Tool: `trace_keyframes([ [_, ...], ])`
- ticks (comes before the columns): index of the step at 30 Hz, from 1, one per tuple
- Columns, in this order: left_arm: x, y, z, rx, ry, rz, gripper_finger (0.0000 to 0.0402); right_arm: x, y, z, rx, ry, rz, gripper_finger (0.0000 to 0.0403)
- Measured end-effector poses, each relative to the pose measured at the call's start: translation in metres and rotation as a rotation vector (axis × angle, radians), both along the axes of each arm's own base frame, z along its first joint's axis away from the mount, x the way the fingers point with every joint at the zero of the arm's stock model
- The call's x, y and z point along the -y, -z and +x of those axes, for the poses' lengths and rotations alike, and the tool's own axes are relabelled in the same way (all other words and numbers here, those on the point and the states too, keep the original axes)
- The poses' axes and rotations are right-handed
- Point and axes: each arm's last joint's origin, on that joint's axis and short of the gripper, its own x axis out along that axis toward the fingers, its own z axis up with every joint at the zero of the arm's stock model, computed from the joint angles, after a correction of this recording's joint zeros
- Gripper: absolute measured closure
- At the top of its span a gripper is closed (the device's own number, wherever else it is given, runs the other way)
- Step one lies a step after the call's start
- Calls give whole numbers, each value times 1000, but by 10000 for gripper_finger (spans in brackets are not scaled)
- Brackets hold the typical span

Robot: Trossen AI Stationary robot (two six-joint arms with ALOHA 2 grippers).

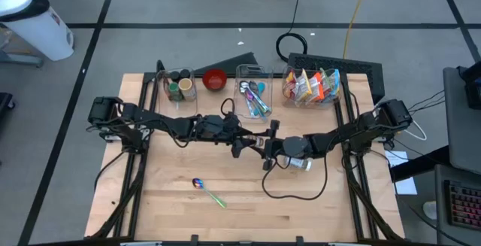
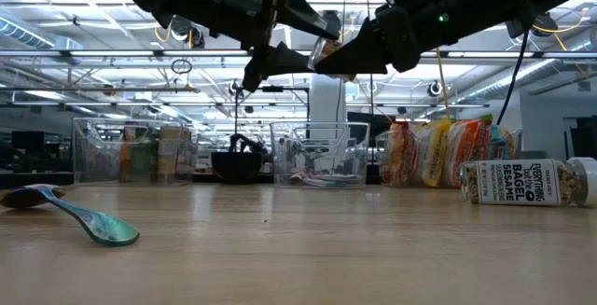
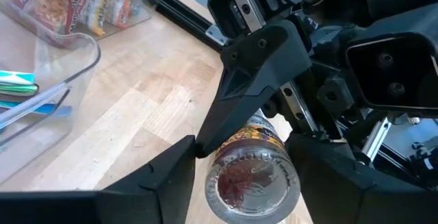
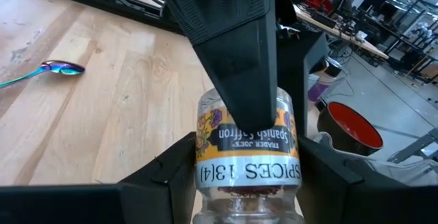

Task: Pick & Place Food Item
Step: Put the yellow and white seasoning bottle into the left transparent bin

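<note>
Where the two dark arms meet at the centre of the high view, we see the right pincer (image 4: pixel 246 183) clamped on a small glass saffron spice jar (image 4: pixel 248 152), held in the air above the tabletop (image 1: pixel 248 201). The left pincer (image 3: pixel 239 172) reaches in from the other side, its fingers set around the jar's clear round end; we cannot tell whether they press it yet. The jar is cylindrical with a yellow paper label. On the pale wooden tabletop lies one iridescent spoon (image 1: pixel 207 191), lower left of centre, and one bagel seasoning bottle (image 2: pixel 527 182) on its side. Along the upper edge stand three clear plastic bins and one red bowl (image 1: pixel 215 79).
</note>
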Motion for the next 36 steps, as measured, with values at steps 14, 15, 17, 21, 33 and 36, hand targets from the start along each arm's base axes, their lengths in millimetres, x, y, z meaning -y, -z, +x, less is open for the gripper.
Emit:
trace_keyframes([
  [14, 2, 0, 0, -1, 53, -16, 95, 3, -4, 2, 26, -2, -21, 223],
  [15, 2, 0, 0, -1, 47, -14, 93, 3, -3, 2, 25, -2, -22, 223],
  [17, 1, 0, 0, 1, 32, -9, 91, 3, -3, 2, 24, -2, -23, 223],
  [21, 1, 0, 0, 0, 24, -8, 102, 3, -3, 2, 21, -6, -27, 223],
  [33, 1, 1, 0, -4, 17, -7, 205, 3, -3, 2, 17, -6, -34, 220],
  [36, 1, 1, 0, -5, 25, 16, 205, 3, -3, 2, 15, -7, -40, 215],
])
